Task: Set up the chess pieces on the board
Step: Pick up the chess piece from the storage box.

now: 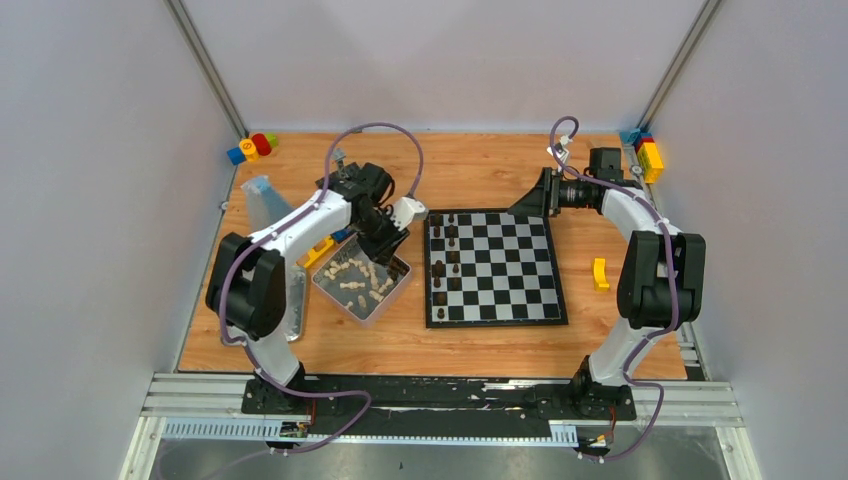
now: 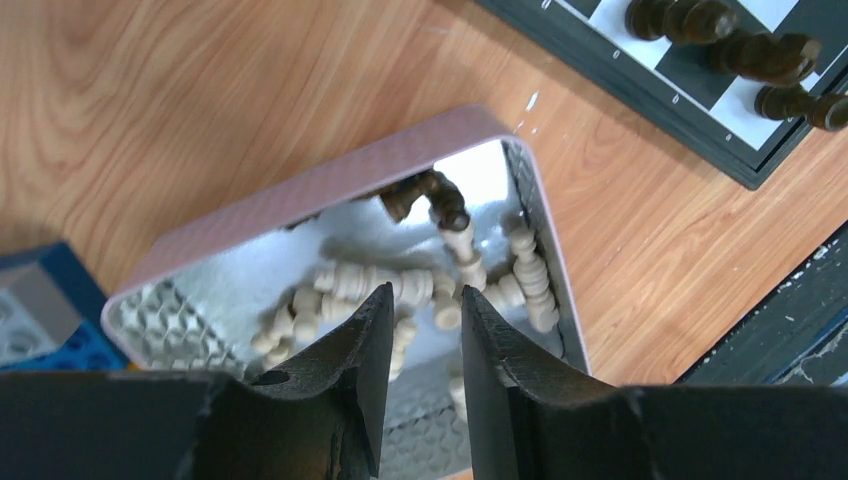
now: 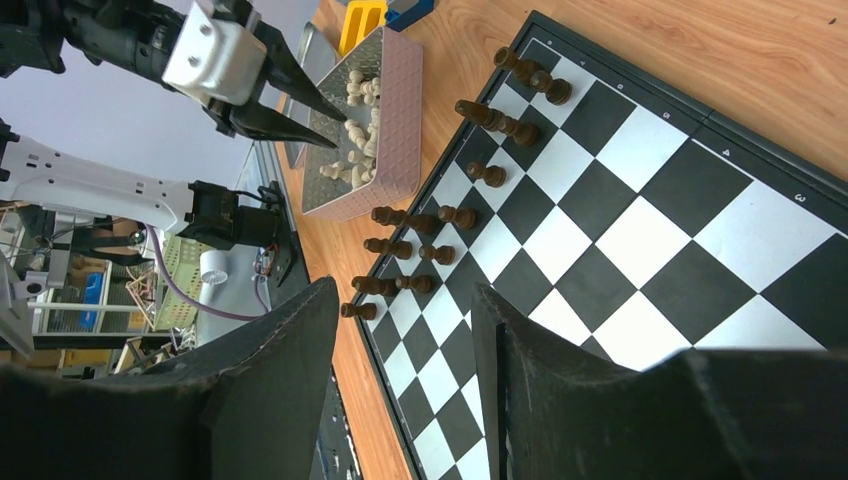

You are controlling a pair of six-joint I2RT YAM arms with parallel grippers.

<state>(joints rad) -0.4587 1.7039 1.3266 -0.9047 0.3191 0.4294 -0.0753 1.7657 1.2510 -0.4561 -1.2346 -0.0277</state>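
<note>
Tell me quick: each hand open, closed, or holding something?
Left hand: open, empty, above the tin.
Right hand: open, empty, near the board.

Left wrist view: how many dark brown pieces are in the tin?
2. One dark brown piece lies at the tin's far corner; the second lies right beside it. Others may be hidden under the cream pieces or behind the left gripper.

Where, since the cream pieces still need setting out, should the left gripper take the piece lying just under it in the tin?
Probably across its middle, from straight above: the cream piece lies flat on its side, and the walls of the tin block any sideways reach. The open left gripper hangs over it.
</note>
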